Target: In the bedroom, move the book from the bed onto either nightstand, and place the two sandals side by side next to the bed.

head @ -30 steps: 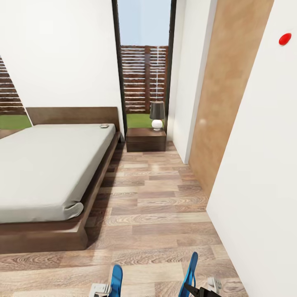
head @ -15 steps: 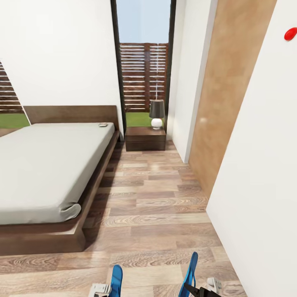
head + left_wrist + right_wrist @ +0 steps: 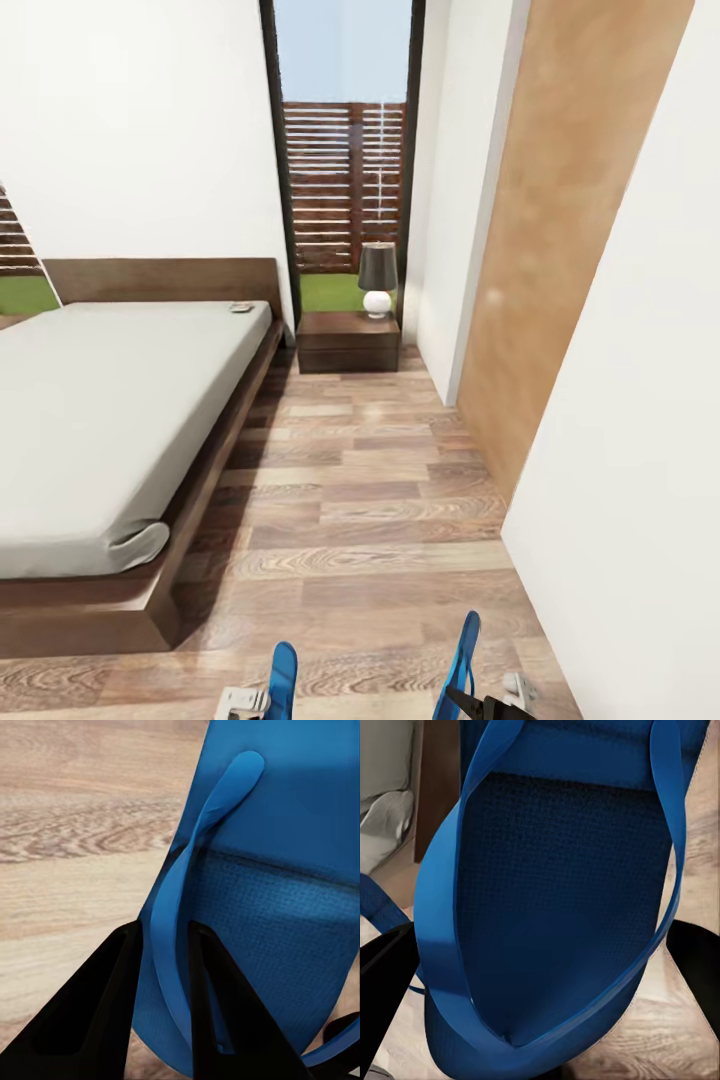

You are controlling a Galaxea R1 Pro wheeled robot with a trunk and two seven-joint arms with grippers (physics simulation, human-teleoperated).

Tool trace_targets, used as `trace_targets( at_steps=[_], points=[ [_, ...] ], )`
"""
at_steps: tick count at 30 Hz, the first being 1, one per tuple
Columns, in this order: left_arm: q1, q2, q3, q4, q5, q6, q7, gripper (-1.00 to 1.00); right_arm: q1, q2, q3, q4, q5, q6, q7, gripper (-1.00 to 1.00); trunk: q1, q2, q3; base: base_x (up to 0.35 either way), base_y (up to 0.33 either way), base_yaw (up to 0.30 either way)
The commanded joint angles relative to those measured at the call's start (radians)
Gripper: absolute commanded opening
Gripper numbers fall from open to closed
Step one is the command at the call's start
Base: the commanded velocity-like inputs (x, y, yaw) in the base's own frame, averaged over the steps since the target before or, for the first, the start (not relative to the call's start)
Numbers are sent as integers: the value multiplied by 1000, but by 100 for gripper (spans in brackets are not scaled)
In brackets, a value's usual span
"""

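Head view looked down a strip of wood-plank floor (image 3: 380, 500) with the bed (image 3: 120, 420) along the robot's left side and a white wall (image 3: 640, 450) plus a tan door panel (image 3: 560, 230) on its right. The bed had a dark brown frame, a headboard against the far wall and a bare pale grey mattress. A small flat object, taken to be the book (image 3: 241, 308), lay on the mattress at the far corner nearest the headboard, on the side facing the aisle; cover details were too small to read. One nightstand (image 3: 349, 342) stood at the far end of the aisle, just beside the head of the bed and below a tall dark-framed window (image 3: 347, 140) showing a slatted fence. A lamp (image 3: 378, 279) with a dark shade and round white base sat on top of it. At the bottom edge of the head view two blue sandals stood upright, well apart from each other: the left sandal (image 3: 283, 680) and the right sandal (image 3: 461, 665). In the left wrist view the left gripper (image 3: 161, 1005) had its two dark fingers closed narrowly around a thin blue strap of the left sandal (image 3: 277, 907), sole hanging over the floor. In the right wrist view the right gripper (image 3: 540, 967) had its dark fingers set wide at either edge of the right sandal (image 3: 555, 915), pressing on it from both sides; a corner of the mattress was visible behind.
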Motion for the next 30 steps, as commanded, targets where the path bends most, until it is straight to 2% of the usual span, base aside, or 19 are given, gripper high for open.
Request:
trace_targets(
  at_steps=[1, 22, 30],
  points=[
    [-1, 0, 8, 1, -12, -6, 1, -100, -2, 0, -3, 4, 1, -7, 4, -100, 0, 0, -1, 319, -19, 113],
    [-1, 0, 8, 1, -12, -6, 2, -100, -2, 0, -3, 4, 1, -7, 4, -100, 0, 0, -1, 327, -2, 8],
    [-1, 0, 8, 1, -12, -6, 2, -100, -2, 0, -3, 4, 1, -7, 4, -100, 0, 0, -1, 287, -158, 0]
  ],
)
